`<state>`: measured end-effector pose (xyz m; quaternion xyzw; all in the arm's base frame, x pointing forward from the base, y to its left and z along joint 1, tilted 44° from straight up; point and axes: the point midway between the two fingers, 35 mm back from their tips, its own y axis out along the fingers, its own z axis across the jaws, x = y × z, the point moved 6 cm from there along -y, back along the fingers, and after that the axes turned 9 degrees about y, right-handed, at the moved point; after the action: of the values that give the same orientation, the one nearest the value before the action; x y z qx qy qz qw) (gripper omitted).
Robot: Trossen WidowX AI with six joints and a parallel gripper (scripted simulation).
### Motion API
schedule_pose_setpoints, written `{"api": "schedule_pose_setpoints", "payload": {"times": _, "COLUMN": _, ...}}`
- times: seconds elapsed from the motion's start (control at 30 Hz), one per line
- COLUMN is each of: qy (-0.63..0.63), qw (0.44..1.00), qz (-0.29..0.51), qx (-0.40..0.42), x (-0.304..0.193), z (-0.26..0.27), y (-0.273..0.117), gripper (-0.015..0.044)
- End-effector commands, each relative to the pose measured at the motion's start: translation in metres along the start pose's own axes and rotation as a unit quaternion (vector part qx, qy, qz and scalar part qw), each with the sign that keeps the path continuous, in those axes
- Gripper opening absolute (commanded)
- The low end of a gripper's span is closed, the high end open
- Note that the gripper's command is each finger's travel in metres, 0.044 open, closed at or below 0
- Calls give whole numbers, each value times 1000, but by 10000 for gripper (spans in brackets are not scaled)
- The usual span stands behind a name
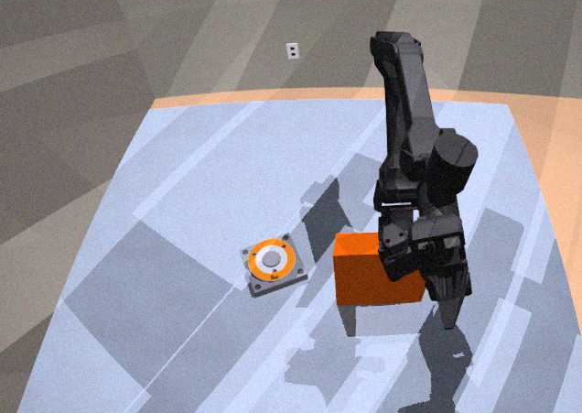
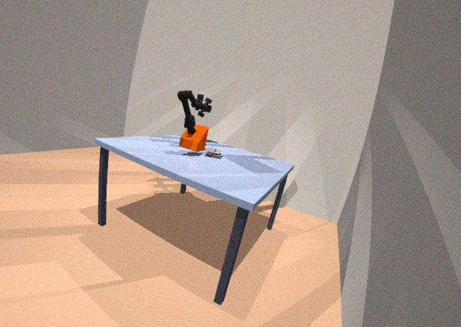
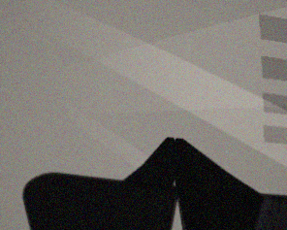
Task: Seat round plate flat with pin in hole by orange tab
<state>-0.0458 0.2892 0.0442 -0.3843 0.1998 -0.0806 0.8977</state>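
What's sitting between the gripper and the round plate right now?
In the top view, the orange block under the arm lies between the shut gripper and the round plate; bare table top either side of it.

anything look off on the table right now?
Nothing spilled or damaged. The round plate sits on its grey base untouched; whether it lies flat is too small to tell. The gripper is shut on nothing, off beside the orange block.

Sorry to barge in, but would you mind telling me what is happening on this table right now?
A single robot arm is meant to seat the round plate flat on its grey base. It is not handling anything yet. Its claw is shut on nothing and hangs beyond the orange block, well away from the plate.
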Motion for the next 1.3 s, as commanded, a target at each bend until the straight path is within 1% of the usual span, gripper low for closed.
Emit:
{"api": "schedule_pose_setpoints", "payload": {"times": 0.0, "qy": -28, "qw": 995, "qz": -97, "qx": -21, "x": 46, "z": 12, "y": 8, "gripper": 0}}
{"api": "schedule_pose_setpoints", "payload": {"times": 0.03, "qy": -34, "qw": 993, "qz": -114, "qx": -27, "x": 54, "z": 14, "y": 9, "gripper": 0}}
{"api": "schedule_pose_setpoints", "payload": {"times": 0.1, "qy": -52, "qw": 983, "qz": -170, "qx": -53, "x": 84, "z": 19, "y": 8, "gripper": 0}}
{"api": "schedule_pose_setpoints", "payload": {"times": 0.23, "qy": -86, "qw": 948, "qz": -274, "qx": -135, "x": 148, "z": 24, "y": -1, "gripper": 0}}
{"api": "schedule_pose_setpoints", "payload": {"times": 0.3, "qy": -90, "qw": 942, "qz": -287, "qx": -151, "x": 158, "z": 24, "y": -4, "gripper": 0}}
{"api": "schedule_pose_setpoints", "payload": {"times": 0.33, "qy": -95, "qw": 933, "qz": -303, "qx": -171, "x": 170, "z": 23, "y": -8, "gripper": 0}}
{"api": "schedule_pose_setpoints", "payload": {"times": 0.5, "qy": -117, "qw": 870, "qz": -360, "qx": -316, "x": 238, "z": 12, "y": -41, "gripper": 0}}
{"api": "schedule_pose_setpoints", "payload": {"times": 0.57, "qy": -118, "qw": 862, "qz": -362, "qx": -335, "x": 245, "z": 9, "y": -46, "gripper": 0}}
{"api": "schedule_pose_setpoints", "payload": {"times": 0.6, "qy": -120, "qw": 851, "qz": -364, "qx": -359, "x": 254, "z": 6, "y": -52, "gripper": 0}}
{"api": "schedule_pose_setpoints", "payload": {"times": 0.67, "qy": -121, "qw": 824, "qz": -360, "qx": -420, "x": 275, "z": -2, "y": -69, "gripper": 0}}
{"api": "schedule_pose_setpoints", "payload": {"times": 0.77, "qy": -120, "qw": 784, "qz": -334, "qx": -509, "x": 302, "z": -18, "y": -97, "gripper": 0}}
{"api": "schedule_pose_setpoints", "payload": {"times": 0.83, "qy": -119, "qw": 777, "qz": -327, "qx": -525, "x": 307, "z": -21, "y": -103, "gripper": 0}}
{"api": "schedule_pose_setpoints", "payload": {"times": 1.0, "qy": -109, "qw": 724, "qz": -244, "qx": -636, "x": 334, "z": -47, "y": -148, "gripper": 0}}
{"api": "schedule_pose_setpoints", "payload": {"times": 1.1, "qy": -107, "qw": 718, "qz": -230, "qx": -648, "x": 333, "z": -53, "y": -156, "gripper": 0}}
{"api": "schedule_pose_setpoints", "payload": {"times": 1.27, "qy": -107, "qw": 717, "qz": -230, "qx": -649, "x": 332, "z": -54, "y": -157, "gripper": 0}}
